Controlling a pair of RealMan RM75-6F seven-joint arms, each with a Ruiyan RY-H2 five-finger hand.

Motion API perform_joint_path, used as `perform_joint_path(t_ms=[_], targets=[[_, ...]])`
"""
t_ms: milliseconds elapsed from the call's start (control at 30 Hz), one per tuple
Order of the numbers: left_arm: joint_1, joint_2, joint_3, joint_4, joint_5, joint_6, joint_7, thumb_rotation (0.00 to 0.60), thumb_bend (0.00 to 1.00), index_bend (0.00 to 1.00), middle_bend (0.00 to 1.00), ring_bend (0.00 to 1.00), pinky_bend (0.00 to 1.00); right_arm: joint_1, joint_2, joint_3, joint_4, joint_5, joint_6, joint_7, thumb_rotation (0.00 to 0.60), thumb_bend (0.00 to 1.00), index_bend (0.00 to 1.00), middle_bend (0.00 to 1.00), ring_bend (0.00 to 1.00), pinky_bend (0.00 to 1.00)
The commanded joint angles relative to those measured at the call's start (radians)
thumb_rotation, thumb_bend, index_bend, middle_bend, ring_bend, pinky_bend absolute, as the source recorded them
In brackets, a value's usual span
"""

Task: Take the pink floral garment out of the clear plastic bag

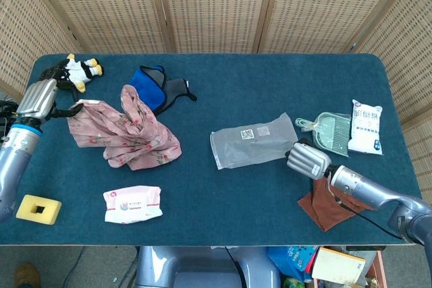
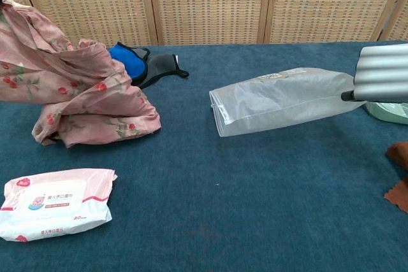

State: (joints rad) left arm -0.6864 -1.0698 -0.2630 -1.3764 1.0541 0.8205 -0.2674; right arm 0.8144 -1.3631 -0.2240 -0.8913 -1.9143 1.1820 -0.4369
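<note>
Toward the table's left edge, the pink floral garment [image 1: 128, 134] lies fully out of the clear plastic bag [image 1: 253, 139], one end lifted and gripped by the left hand [image 1: 42, 98]. It looks light, soft and limp, so any bunched fold should serve as a hold. The bag, empty and probably slippery, is held at its closed end by the right hand [image 1: 308, 160], right of centre. A blue pouch [image 1: 150, 84] sits just behind the garment and a wipes pack [image 1: 133, 204] nearer the front; neither is in the way.
</note>
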Motion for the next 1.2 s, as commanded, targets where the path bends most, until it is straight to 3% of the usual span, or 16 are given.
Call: perform_joint_path(t_ms=[33, 333, 400, 433, 467, 500, 533, 567, 633, 700, 767, 1000, 1200], targets=[[0.022, 0.01, 0.007, 0.042, 0.024, -0.008, -0.039, 0.6, 0.66, 0.67, 0.0, 0.0, 0.0, -0.007, -0.002, 0.002, 0.009, -0.002, 0.004, 0.003, 0.6, 1.0, 0.74, 0.88, 0.9, 1.0], [0.049, 0.005, 0.014, 0.143, 0.055, -0.027, -0.11, 0.6, 0.66, 0.67, 0.0, 0.0, 0.0, -0.026, -0.007, 0.011, 0.024, -0.007, 0.004, 0.0, 0.6, 1.0, 0.74, 0.87, 0.9, 1.0], [0.054, 0.004, 0.018, 0.155, 0.061, -0.031, -0.116, 0.6, 0.66, 0.67, 0.0, 0.0, 0.0, -0.029, -0.008, 0.013, 0.028, -0.009, 0.011, -0.001, 0.6, 1.0, 0.73, 0.85, 0.9, 1.0], [0.054, 0.004, 0.019, 0.157, 0.062, -0.032, -0.117, 0.6, 0.66, 0.66, 0.0, 0.0, 0.0, -0.03, -0.008, 0.014, 0.029, -0.01, 0.014, -0.001, 0.6, 0.98, 0.67, 0.79, 0.88, 0.98], [0.058, 0.004, 0.023, 0.161, 0.064, -0.037, -0.12, 0.6, 0.64, 0.56, 0.0, 0.0, 0.0, -0.036, -0.009, 0.017, 0.033, -0.009, 0.025, -0.002, 0.6, 0.89, 0.57, 0.7, 0.83, 0.89], [0.062, 0.005, 0.026, 0.162, 0.068, -0.041, -0.124, 0.6, 0.58, 0.43, 0.0, 0.0, 0.0, -0.043, -0.008, 0.022, 0.037, -0.006, 0.037, -0.005, 0.6, 0.68, 0.38, 0.56, 0.69, 0.7], [0.065, 0.007, 0.029, 0.161, 0.073, -0.042, -0.128, 0.6, 0.44, 0.23, 0.0, 0.0, 0.0, -0.054, -0.009, 0.031, 0.04, 0.004, 0.044, -0.015, 0.6, 0.5, 0.24, 0.43, 0.54, 0.52], [0.07, 0.011, 0.034, 0.158, 0.078, -0.044, -0.128, 0.6, 0.31, 0.08, 0.0, 0.0, 0.0, -0.066, -0.009, 0.043, 0.039, 0.021, 0.049, -0.033, 0.6, 0.22, 0.09, 0.24, 0.3, 0.25], [0.083, 0.025, 0.046, 0.145, 0.087, -0.039, -0.112, 0.6, 0.14, 0.0, 0.0, 0.0, 0.0, -0.108, -0.008, 0.08, 0.013, 0.075, 0.068, -0.078, 0.6, 0.01, 0.0, 0.04, 0.04, 0.02], [0.113, 0.034, 0.044, 0.121, 0.098, 0.028, -0.102, 0.6, 0.11, 0.0, 0.0, 0.0, 0.0, -0.155, 0.006, 0.115, -0.056, 0.136, 0.094, -0.083, 0.6, 0.0, 0.0, 0.0, 0.0, 0.0], [0.184, 0.056, 0.046, 0.062, 0.114, 0.176, -0.068, 0.6, 0.1, 0.0, 0.0, 0.0, 0.0, -0.219, 0.053, 0.144, -0.142, 0.174, 0.202, -0.03, 0.6, 0.0, 0.0, 0.0, 0.0, 0.0], [0.313, 0.092, 0.07, -0.075, 0.13, 0.4, 0.051, 0.6, 0.1, 0.0, 0.0, 0.0, 0.0, -0.348, 0.118, 0.198, -0.294, 0.264, 0.363, 0.109, 0.6, 0.0, 0.0, 0.0, 0.0, 0.0], [0.438, 0.048, 0.114, -0.158, 0.218, 0.627, 0.101, 0.6, 0.1, 0.0, 0.0, 0.0, 0.0, -0.474, 0.12, 0.223, -0.432, 0.347, 0.458, 0.215, 0.6, 0.0, 0.0, 0.0, 0.0, 0.0]])
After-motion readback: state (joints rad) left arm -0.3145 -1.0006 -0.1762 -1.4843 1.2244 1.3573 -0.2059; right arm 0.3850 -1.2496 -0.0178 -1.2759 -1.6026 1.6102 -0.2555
